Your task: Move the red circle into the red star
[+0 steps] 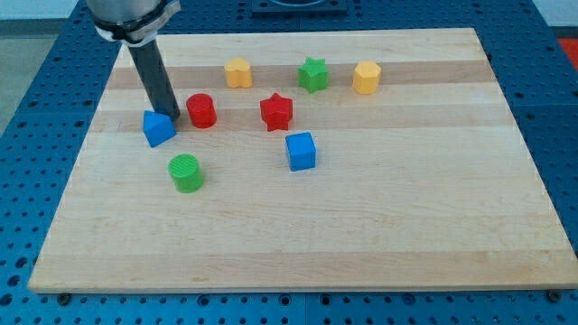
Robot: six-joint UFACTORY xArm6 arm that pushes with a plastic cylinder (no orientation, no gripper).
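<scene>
The red circle (201, 110) sits on the wooden board at the upper left. The red star (276, 111) lies to its right, with a gap of bare wood between them. My tip (172, 117) is just left of the red circle, between it and a blue block (159, 128). The tip stands very close to both; I cannot tell whether it touches the red circle.
A green circle (186, 172) lies below the blue block. A blue cube (301, 151) sits below the red star. Along the top are a yellow block (237, 72), a green star (313, 74) and a yellow hexagon (366, 78). The board's edge (298, 289) borders blue perforated table.
</scene>
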